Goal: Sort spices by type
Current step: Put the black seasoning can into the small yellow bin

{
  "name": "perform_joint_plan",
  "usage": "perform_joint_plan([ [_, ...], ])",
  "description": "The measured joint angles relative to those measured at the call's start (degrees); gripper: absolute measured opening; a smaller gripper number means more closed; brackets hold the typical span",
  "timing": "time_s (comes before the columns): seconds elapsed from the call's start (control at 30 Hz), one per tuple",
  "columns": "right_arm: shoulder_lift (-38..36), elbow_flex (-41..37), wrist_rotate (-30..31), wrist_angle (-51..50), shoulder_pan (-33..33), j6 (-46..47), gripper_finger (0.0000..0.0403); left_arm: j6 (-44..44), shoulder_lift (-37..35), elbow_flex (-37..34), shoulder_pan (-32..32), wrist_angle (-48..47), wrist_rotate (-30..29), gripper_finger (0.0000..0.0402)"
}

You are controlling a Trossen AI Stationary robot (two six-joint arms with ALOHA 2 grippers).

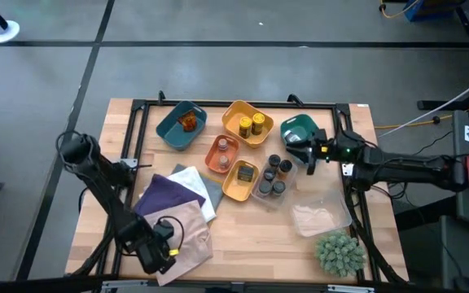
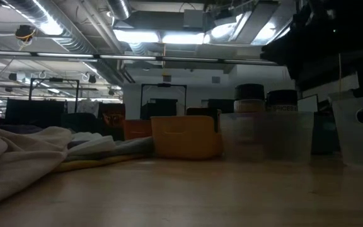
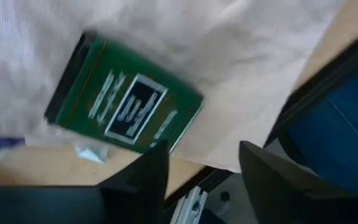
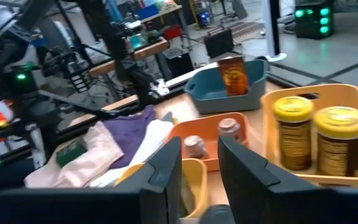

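Left gripper (image 3: 197, 171) is hovering with fingers spread over the beige cloth (image 3: 241, 68) at the worktop's 7 o'clock corner. Green spice packet (image 3: 124, 102) is lying flat on that cloth, just beyond the fingertips, not gripped. Right gripper (image 1: 309, 152), partly open, is moving at 2 o'clock.

Ceiling strip lights (image 2: 169, 38) glare at the low view's top; the bench (image 2: 188, 189) is dim, left wrist view motion-blurred.

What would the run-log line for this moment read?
left gripper: open, over green packet lying on beige cloth | right gripper: partly open, empty, by green tray | stage: packet unsorted
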Motion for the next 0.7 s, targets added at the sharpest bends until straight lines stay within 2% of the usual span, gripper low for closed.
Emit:
perform_joint_plan([
  [0.13,0.00,0.00,3.68,0.13,5.14,-0.02,0.0104,-5.24,1.58,0.00,-1.72,0.42,-0.03,0.0122],
  [0.4,0.02,0.00,11.07,0.68,12.59,-2.02,0.0104,-10.32,3.13,0.00,-3.14,0.81,-2.19,0.0012],
  [0.5,0.02,0.00,12.06,0.88,14.45,-3.20,0.0104,-12.08,3.15,0.00,-3.12,0.02,-4.62,0.0007],
  [0.7,0.02,0.00,12.34,1.27,17.15,-3.44,0.0104,-13.28,3.45,0.00,-3.12,-0.45,-4.91,0.0003],
])
